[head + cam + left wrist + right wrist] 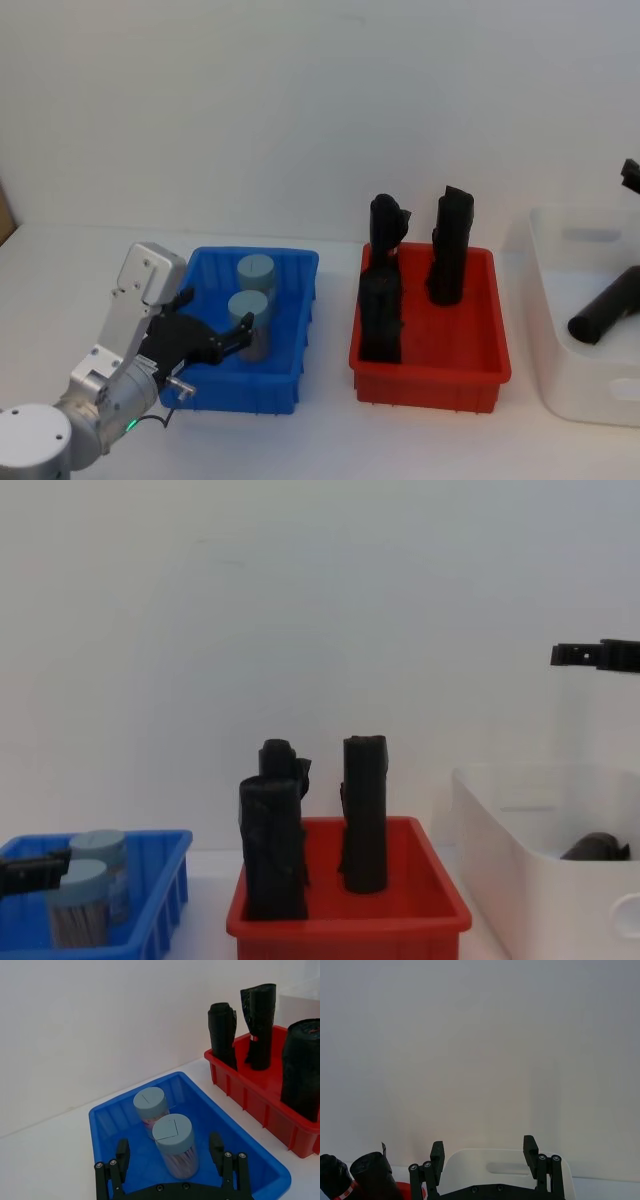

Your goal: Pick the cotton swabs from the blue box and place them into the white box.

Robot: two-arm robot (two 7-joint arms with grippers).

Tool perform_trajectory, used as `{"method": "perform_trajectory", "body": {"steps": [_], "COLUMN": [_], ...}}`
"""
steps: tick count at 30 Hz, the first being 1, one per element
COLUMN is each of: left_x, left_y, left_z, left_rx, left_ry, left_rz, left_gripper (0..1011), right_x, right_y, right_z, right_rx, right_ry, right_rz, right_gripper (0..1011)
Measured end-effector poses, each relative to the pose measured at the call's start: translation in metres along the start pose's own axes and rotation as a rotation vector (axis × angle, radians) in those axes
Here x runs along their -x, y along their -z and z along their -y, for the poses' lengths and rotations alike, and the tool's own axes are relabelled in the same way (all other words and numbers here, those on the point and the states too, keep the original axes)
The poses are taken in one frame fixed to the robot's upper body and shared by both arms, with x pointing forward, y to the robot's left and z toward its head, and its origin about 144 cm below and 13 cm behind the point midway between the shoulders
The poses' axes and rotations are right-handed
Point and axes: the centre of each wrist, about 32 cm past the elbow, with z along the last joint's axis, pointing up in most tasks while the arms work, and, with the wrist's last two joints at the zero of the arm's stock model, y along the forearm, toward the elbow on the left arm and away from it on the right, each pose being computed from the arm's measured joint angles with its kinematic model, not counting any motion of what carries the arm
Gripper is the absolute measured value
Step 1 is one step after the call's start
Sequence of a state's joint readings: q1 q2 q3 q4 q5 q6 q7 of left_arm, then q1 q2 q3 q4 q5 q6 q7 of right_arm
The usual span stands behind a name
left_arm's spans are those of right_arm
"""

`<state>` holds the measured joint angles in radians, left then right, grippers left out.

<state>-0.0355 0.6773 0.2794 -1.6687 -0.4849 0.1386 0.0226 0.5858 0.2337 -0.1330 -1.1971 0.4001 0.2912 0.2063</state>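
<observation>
Head view: two clear round tubs of cotton swabs, grey-blue lids up, stand upright in the ribbed bright blue box; the left claw gapes open at the nearer one. A red plastic bin alongside holds three tall black rolls.

Left wrist view: its fingers flank that tub without touching.

Right wrist view: the right claw, open, hangs above the glossy white box.

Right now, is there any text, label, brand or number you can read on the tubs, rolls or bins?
Nothing readable.
Nearer cotton swabs tub: side label, too blurred to read.
Black roll: red-and-white band, too small to read.
Blue box, red bin, white box: no markings seen.
</observation>
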Motion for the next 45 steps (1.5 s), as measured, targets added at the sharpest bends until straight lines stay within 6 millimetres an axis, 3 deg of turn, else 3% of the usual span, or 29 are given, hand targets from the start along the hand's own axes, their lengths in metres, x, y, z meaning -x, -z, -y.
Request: {"method": "perform_trajectory", "body": {"steps": [16,45], "left_x": [-0.019,-0.025], "left_y": [0.007,0.01], "left_z": [0.022,0.056], "left_rx": [-0.041,-0.082], "left_ry": [0.048,0.078], "left_rz": [-0.013,-0.024], "left_gripper": [1004,1004], "right_x": [0.0,0.0], "right_y": [0.0,0.0], "right_z": [0.0,0.0], "right_rx": [0.0,0.0], "right_ry": [0.0,0.0], "right_rz": [0.0,0.0], "right_gripper": [1001,1001]}}
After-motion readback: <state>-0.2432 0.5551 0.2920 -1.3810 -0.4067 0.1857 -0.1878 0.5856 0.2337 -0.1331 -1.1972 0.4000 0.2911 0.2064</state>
